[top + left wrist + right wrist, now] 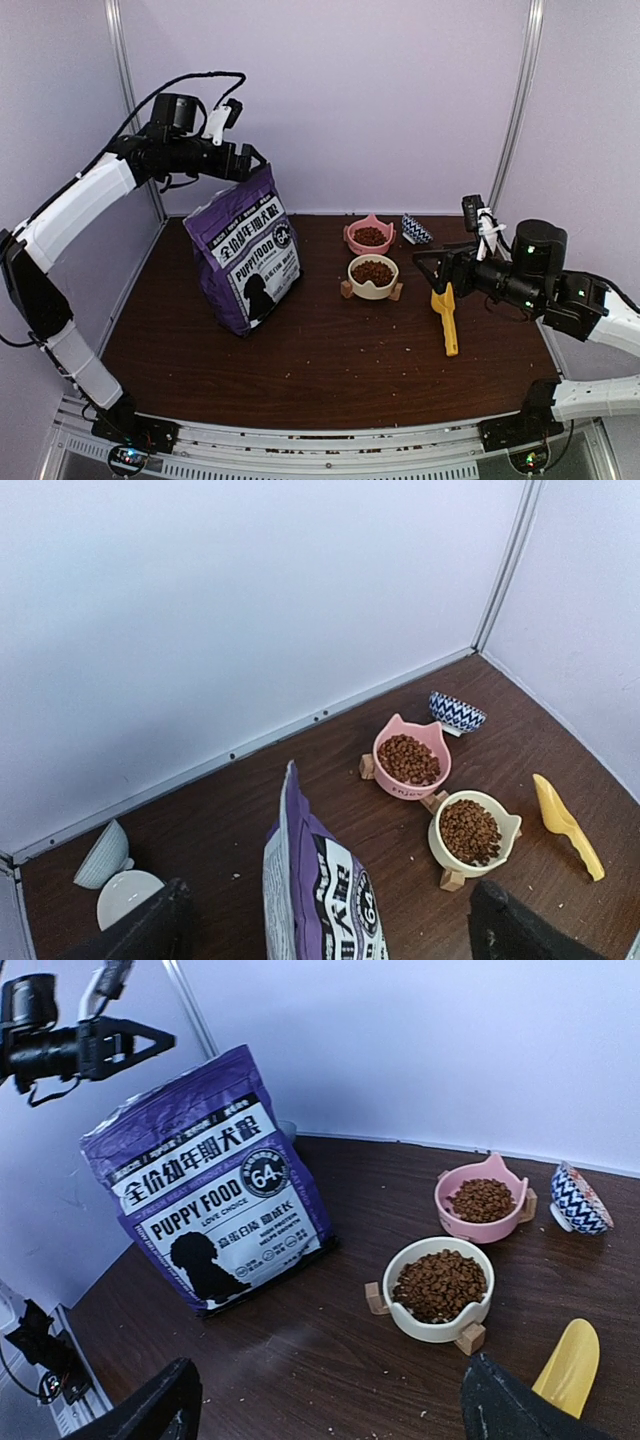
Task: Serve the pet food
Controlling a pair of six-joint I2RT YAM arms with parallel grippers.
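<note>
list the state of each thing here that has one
purple bag, upright, not held
pink bowl, filled with kibble
cream bowl, filled with kibble
yellow scoop, lying on the table, not held
patterned bowl, tilted
left fingers, open above the bag
right fingers, open by the scoop

We find the purple bag (245, 255) upright at nine o'clock on the table (320, 375), walling off that side. The pink bowl (369, 236), cream bowl (373, 276) and patterned bowl (416, 229) cluster at one o'clock, and the yellow scoop (447, 320) lies at three. Six o'clock offers us open wood.
</note>
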